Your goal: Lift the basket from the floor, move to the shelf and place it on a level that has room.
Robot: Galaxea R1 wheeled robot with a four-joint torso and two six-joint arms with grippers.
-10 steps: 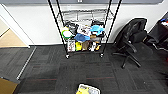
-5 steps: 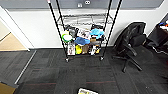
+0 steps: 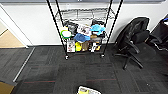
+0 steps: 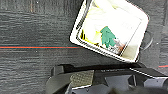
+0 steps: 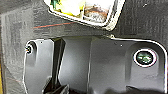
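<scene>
Resting on floor [image 3: 50,72], basket [image 4: 110,27] just beside left wrist, untouched

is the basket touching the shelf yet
Apart. The head view shows the basket on the floor, with open carpet between it and the shelf.

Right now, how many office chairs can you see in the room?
2. One black office chair stands on the carpet just right of the wire shelf. A second dark chair sits at the far right edge, partly cut off, so more may be hidden beyond it.
</scene>
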